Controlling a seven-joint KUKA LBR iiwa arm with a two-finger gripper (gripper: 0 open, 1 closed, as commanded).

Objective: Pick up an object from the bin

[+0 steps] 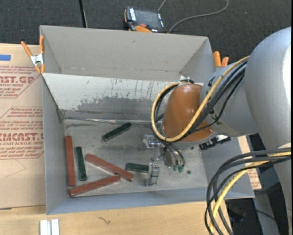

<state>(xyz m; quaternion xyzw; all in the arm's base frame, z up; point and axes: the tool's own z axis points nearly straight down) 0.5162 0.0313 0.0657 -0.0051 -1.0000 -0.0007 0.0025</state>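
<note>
we look down into a grey metal bin (122, 58) whose floor carries a handful of flat bars. the arm comes in from the right, its rounded orange cover (183, 112) ringed by yellow and black cables (157, 112). the end effector (162, 168) hangs below the cover, low over the front right part of the floor. the thing closest to it is a short dark green bar (136, 168). this bar lies flat on the bin floor, its long axis running nearly left to right across the view. its right end sits just beside the left side of the end effector, possibly touching it, and the rest of the bar stretches away to the left. we cannot tell whether the end effector is spread apart or drawn together. the short bar's left end lies close to a long red-brown bar (109, 167) set on a diagonal. a second red-brown bar (95, 185) lies near the front wall, and a third (69, 160) runs front to back along the left wall with a dark green bar (81, 163) parallel just beside it. another dark green bar (117, 131) lies tilted farther back, well apart from the end effector.
</note>
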